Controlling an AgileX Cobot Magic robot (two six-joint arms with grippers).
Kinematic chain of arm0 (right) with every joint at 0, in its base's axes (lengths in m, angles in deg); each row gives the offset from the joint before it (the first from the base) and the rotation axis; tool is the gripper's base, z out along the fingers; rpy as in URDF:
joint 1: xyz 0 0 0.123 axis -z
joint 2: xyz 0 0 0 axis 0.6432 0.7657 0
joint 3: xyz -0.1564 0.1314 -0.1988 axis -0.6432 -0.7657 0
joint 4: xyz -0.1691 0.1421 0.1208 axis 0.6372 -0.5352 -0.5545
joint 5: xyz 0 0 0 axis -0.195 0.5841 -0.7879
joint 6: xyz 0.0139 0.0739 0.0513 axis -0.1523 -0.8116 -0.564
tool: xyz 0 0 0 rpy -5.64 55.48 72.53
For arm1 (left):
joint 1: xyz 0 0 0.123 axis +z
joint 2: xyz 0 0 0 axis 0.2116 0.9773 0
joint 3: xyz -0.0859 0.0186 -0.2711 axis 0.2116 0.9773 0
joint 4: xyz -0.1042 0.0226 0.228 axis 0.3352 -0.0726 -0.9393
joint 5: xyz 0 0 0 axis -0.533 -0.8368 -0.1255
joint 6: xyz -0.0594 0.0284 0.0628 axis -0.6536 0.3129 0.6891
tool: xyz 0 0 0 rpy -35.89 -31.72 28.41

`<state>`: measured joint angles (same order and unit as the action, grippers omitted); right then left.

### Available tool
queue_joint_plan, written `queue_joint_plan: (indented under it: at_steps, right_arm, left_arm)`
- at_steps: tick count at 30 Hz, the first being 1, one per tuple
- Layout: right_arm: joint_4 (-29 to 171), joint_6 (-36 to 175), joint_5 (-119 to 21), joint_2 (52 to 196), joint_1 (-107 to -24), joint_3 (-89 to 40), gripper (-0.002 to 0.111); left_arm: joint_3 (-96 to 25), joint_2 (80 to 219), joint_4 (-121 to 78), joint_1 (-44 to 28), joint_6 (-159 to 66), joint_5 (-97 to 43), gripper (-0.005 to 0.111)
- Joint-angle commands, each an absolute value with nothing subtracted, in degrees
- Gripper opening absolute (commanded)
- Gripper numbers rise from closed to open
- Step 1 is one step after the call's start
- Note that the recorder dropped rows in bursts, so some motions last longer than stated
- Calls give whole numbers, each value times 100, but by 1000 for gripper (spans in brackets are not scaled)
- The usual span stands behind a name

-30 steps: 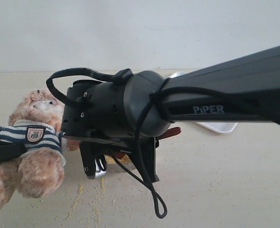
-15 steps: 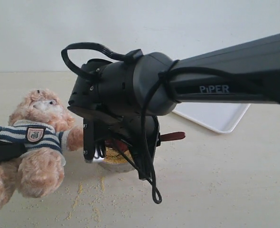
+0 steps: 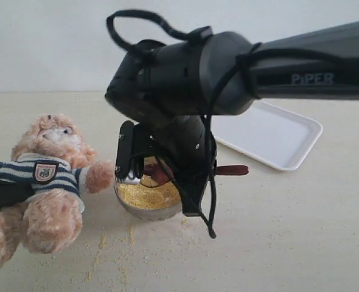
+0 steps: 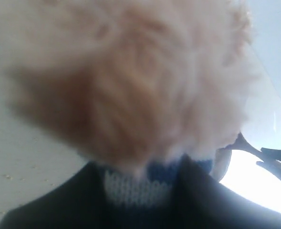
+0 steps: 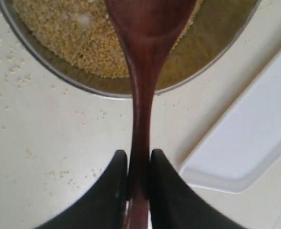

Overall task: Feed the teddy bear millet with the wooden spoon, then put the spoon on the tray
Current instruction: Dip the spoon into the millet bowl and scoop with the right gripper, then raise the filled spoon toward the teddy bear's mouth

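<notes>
in the right hand [image 5: 137,160], wooden spoon [image 5: 143,71] points toward millet [image 5: 69,38].

In the exterior view the black right arm [image 3: 185,79] hid the far side of the round shiny steel bowl [image 3: 146,210], one corner of the flat white tray [image 3: 277,137] and most of the slim reddish-brown wooden spoon [image 3: 233,170] apart from its handle end. The fluffy light-brown teddy bear [image 3: 45,182] in its striped shirt ran off the left edge. The left wrist view showed mostly blurred fur, the left gripper [image 4: 138,191] a dark smear. The right wrist view cropped the spoon's bowl.
</notes>
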<state>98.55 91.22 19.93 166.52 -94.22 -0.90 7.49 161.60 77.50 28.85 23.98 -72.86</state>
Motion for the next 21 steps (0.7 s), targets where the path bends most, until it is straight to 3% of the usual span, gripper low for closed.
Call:
queue_joint_plan:
  at_steps: [1, 21]
  right_arm:
    - [9184, 9270, 2051, 16271, -9094, -66, 0]
    - [8343, 9592, 2051, 15780, -8691, -66, 0]
  left_arm:
    - [737, 16143, 7848, 2906, 2411, -7529, 5]
    - [1701, 16143, 7665, 2906, 2389, -8386, 5]
